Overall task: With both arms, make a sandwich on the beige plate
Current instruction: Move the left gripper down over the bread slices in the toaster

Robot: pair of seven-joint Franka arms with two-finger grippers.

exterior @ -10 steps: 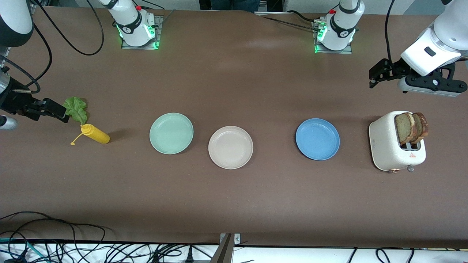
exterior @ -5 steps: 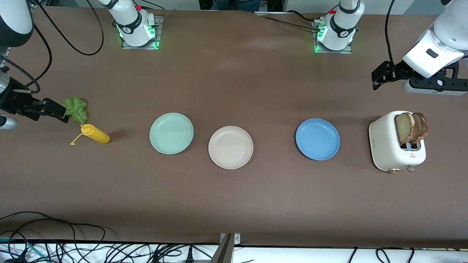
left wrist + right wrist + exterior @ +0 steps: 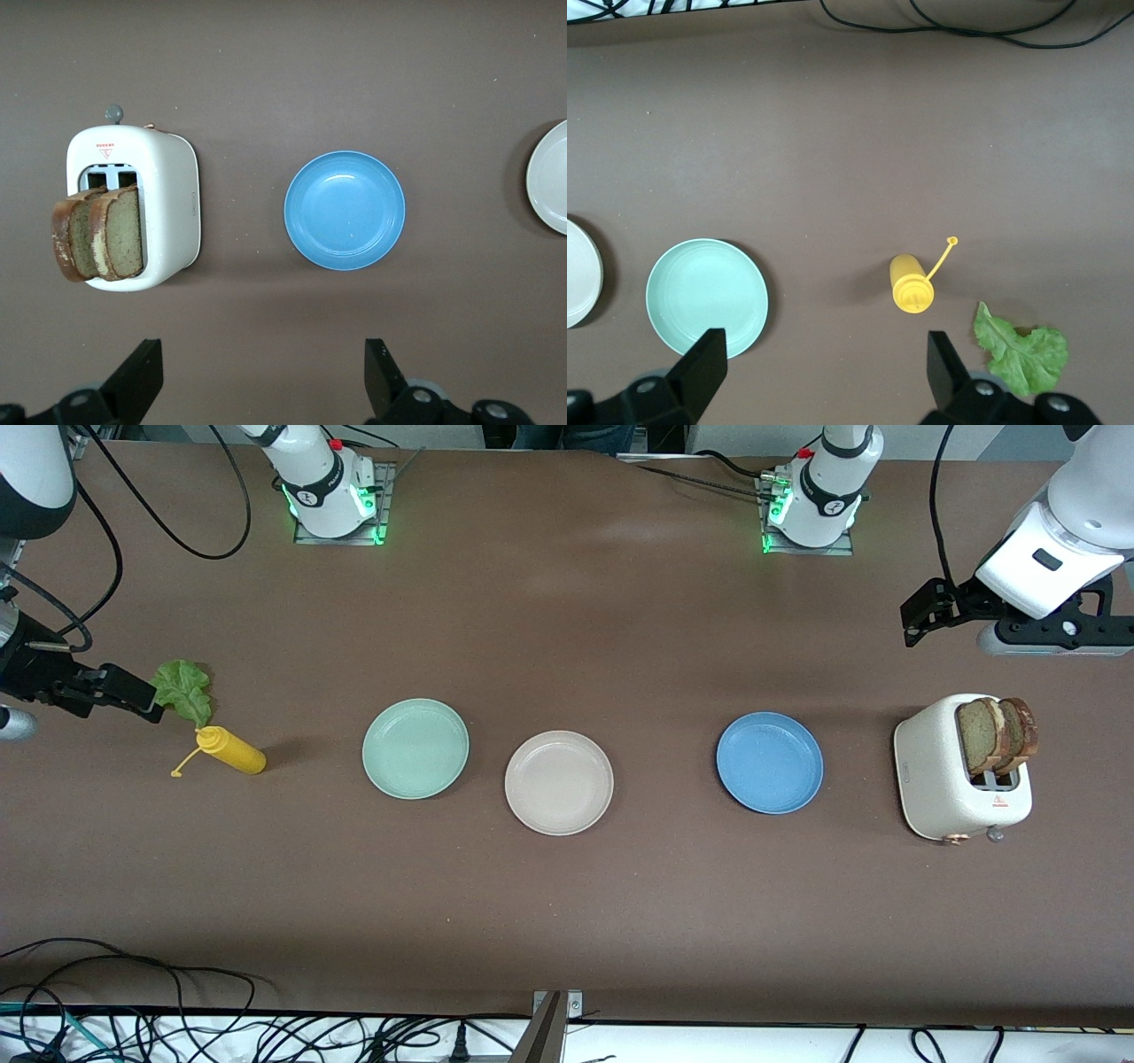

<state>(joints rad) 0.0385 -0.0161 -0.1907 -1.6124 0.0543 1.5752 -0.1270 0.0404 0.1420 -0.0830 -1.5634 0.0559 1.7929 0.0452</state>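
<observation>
The beige plate lies empty mid-table; its edge shows in the left wrist view and the right wrist view. Brown bread slices stand in a white toaster, also in the left wrist view. A green lettuce leaf lies on the table, also in the right wrist view. My left gripper hangs open and empty over bare table beside the toaster. My right gripper is open and empty, high above the table near the lettuce.
A mint-green plate lies beside the beige plate, toward the right arm's end. A blue plate lies between the beige plate and the toaster. A yellow squeeze bottle lies next to the lettuce. Cables run along the table's front edge.
My left arm's hand has shifted a little away from the arm bases and toward the table's end, still open. The right gripper has barely moved. Nothing on the table has moved.
</observation>
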